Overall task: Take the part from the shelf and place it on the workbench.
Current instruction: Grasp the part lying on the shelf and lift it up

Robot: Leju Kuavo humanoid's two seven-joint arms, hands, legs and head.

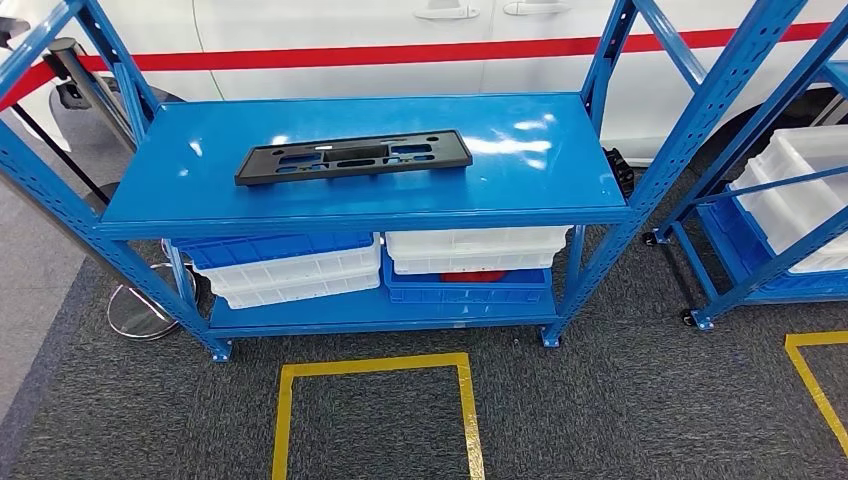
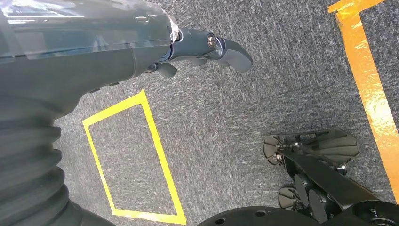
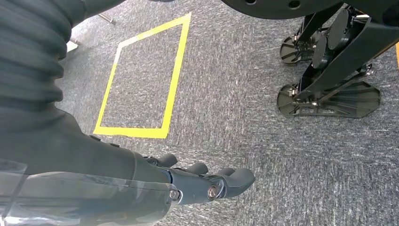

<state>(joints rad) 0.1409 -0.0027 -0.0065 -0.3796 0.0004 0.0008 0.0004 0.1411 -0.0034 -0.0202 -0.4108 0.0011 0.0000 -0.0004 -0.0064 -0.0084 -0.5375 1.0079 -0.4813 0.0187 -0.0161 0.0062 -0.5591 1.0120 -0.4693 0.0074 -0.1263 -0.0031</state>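
A long flat black plastic part [image 1: 353, 157] with several cut-outs lies on the top board of the blue metal shelf [image 1: 200, 195], left of its middle. My left hand [image 2: 207, 52] hangs over the grey carpet, fingers loosely extended, holding nothing. My right hand [image 3: 202, 181] also hangs over the carpet, its fingers stretched out and apart, with nothing in it.
White and blue bins [image 1: 300, 265] fill the shelf's lower level. A second blue shelf [image 1: 790, 200] with white bins stands at the right. A white vehicle is behind a red barrier belt. Yellow tape squares [image 1: 375, 410] mark the carpet.
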